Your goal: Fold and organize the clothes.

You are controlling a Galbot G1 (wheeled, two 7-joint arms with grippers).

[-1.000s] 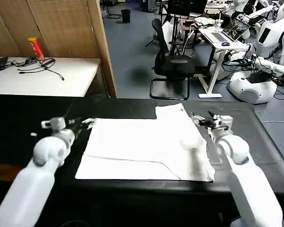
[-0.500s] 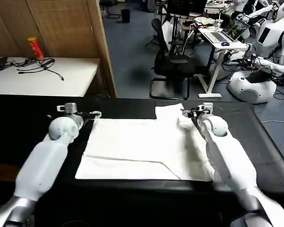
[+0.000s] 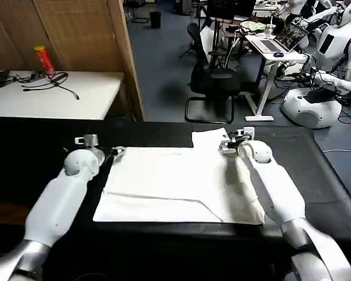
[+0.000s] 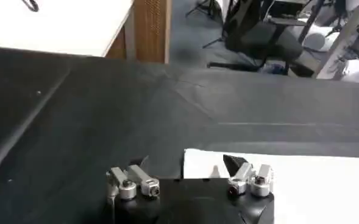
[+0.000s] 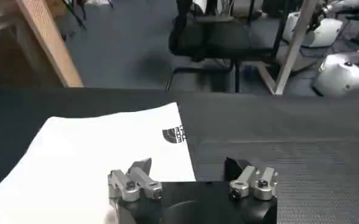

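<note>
Your 2 grippers — left gripper (image 4: 191, 176), right gripper (image 5: 188, 173) — hang wide open, holding nothing, over the far corners of the soft white T-shirt (image 3: 175, 181) on the matte black table (image 3: 23, 152).

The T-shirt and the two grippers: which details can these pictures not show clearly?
- T-shirt logo: too small to read, right wrist view.
- T-shirt right edge: right arm covers part of it, head view.
- Left gripper, right gripper: fingertips cut off by gripper body, so contact with cloth unclear.
</note>
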